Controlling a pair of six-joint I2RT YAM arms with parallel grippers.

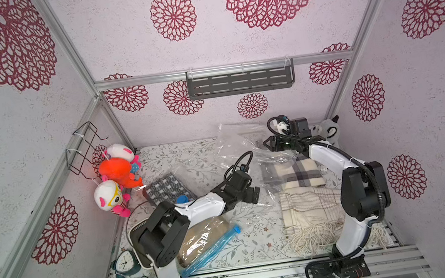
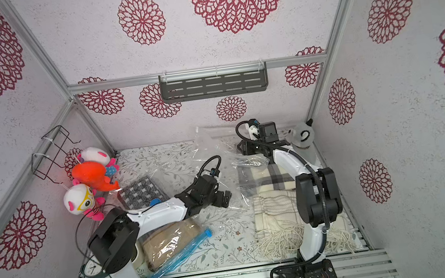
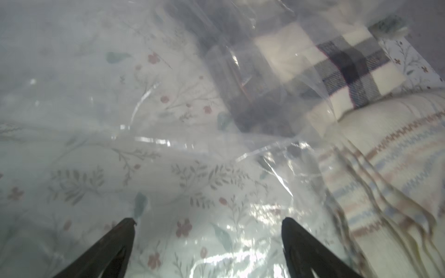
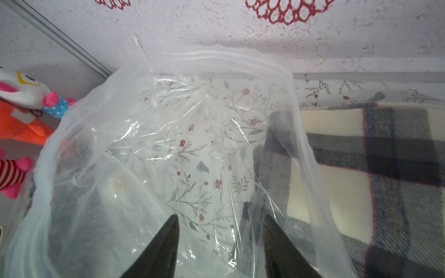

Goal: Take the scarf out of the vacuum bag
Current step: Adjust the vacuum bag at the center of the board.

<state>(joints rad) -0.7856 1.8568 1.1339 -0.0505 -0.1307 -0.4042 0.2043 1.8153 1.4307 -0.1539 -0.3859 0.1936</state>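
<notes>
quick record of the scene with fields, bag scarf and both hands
vacuum bag: clear, mouth open, crumpled on floral cloth
plaid scarf: beside the bag, plastic over one edge
left hand: open, above bag plastic
right hand: jaws apart, at the bag's mouth, nothing clearly held
fringed cream scarf: loose, next to plaid scarf

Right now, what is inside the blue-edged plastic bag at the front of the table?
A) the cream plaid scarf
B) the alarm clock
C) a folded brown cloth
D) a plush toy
C: a folded brown cloth shows through the clear film of the blue-edged bag; the plaid scarf lies apart from it, farther back.
</notes>
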